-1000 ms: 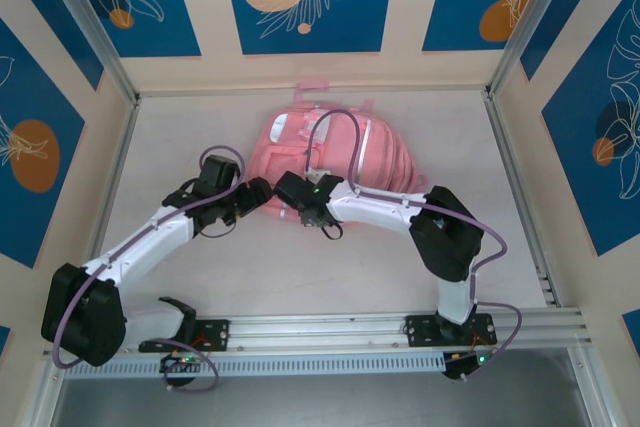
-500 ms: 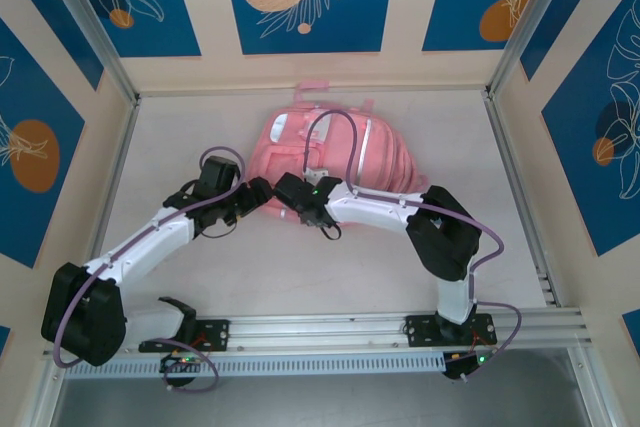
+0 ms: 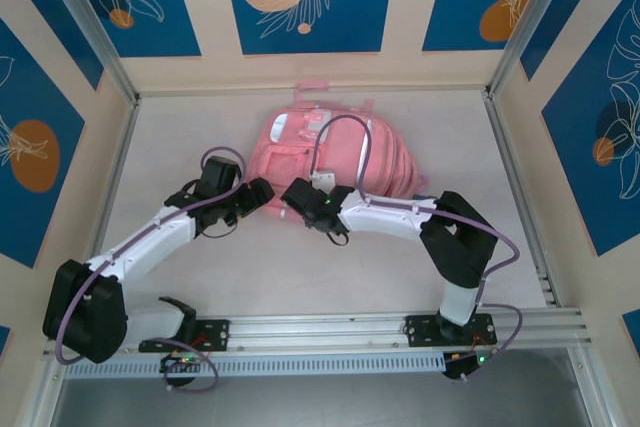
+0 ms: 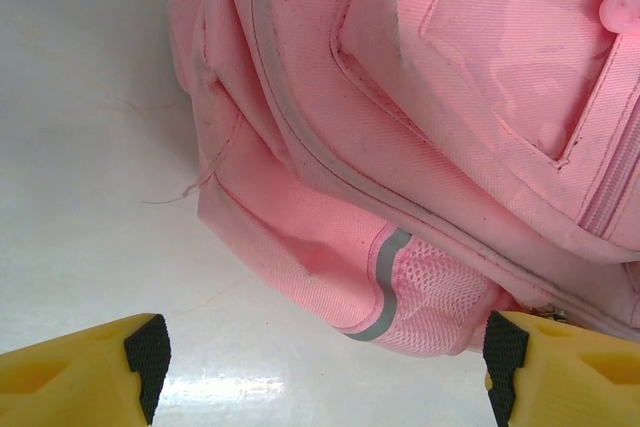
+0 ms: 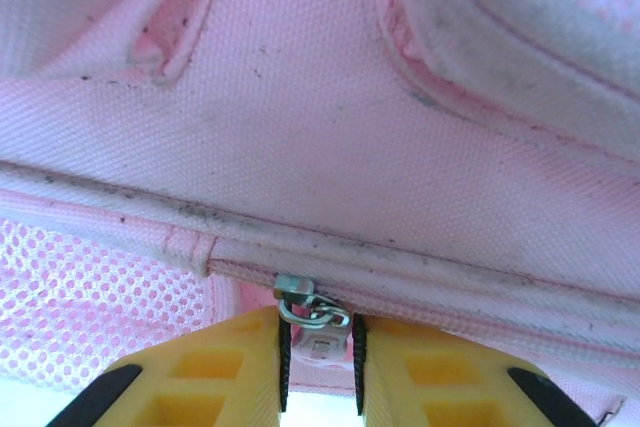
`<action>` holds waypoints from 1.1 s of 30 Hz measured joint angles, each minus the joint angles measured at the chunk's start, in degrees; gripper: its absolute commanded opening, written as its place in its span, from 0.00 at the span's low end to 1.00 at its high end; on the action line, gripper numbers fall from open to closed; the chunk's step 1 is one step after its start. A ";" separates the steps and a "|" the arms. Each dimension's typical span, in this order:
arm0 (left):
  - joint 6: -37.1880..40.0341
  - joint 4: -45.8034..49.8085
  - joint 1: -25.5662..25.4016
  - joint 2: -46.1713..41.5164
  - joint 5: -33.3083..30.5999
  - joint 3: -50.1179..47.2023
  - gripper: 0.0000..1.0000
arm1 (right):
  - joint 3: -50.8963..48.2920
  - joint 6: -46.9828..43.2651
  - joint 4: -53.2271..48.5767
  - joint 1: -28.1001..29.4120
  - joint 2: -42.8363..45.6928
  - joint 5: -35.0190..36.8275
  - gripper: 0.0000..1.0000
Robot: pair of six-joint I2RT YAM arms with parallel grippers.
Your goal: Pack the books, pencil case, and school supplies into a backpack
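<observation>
**Top view, left to right.** The left white-and-black arm [image 3: 150,237] reaches from the near left corner across the white counter [image 3: 330,277]. The left fingers [image 3: 258,195] sit at the near left corner of the large pink fabric backpack [image 3: 340,152]. The backpack lies flat in the middle of the counter, toward the far wall, with its pale zip stripes facing up. Just right of the left fingers, the right fingers [image 3: 292,192] meet the same near edge of the backpack. Behind them the right white-and-black arm [image 3: 400,217] bends back to its base at the near right.

**Left wrist view.** The two yellow fingers, tipped with black pads [image 4: 148,352], stand wide apart and hold nothing. Bare counter [image 4: 80,147] shows on the left. The backpack [image 4: 450,97] occupies the right, and its rounded lower corner falls between the fingers. That corner carries a grey curved stripe [image 4: 385,282] and a pink mesh side pocket [image 4: 435,297].

**Right wrist view.** The yellow fingers [image 5: 230,367] are drawn close together. They pinch the small silvery metal zip pull [image 5: 312,315], which hangs from a zip seam running across the backpack [image 5: 300,147]. Pink mesh [image 5: 90,287] lies below the seam on the left.
</observation>
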State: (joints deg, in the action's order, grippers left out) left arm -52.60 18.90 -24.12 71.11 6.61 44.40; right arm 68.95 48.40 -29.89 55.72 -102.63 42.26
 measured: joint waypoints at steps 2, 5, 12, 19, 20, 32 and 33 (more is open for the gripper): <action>0.00 0.00 0.00 0.11 0.24 0.00 0.83 | -0.22 -0.24 0.85 -0.33 0.00 -0.02 0.26; 0.00 -0.02 0.00 0.57 0.39 0.00 0.83 | -0.70 -1.29 2.47 -0.81 0.00 -0.02 0.23; -0.07 -1.29 0.00 1.20 2.19 0.00 0.82 | -0.85 -3.65 3.82 -1.27 0.00 -0.28 0.07; -2.64 -8.26 -0.04 4.68 7.82 0.02 0.76 | -0.81 -4.63 2.97 -1.49 0.85 -2.75 0.00; -3.02 -9.29 -0.09 5.25 8.46 0.02 0.74 | -0.72 -4.92 2.58 -1.62 1.18 -3.67 0.00; -7.82 -16.59 -1.75 12.37 10.25 2.25 0.57 | 2.16 -5.60 -1.81 -4.50 2.86 -14.91 0.00; -8.26 -16.61 -1.86 12.87 9.77 2.60 0.54 | 2.80 -5.49 -2.69 -4.52 2.86 -15.23 0.00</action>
State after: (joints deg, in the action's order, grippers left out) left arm -60.86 2.28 -25.98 83.99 16.38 47.00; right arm 71.75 42.92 -32.58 51.20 -99.77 27.03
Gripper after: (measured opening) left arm 0.582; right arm 0.064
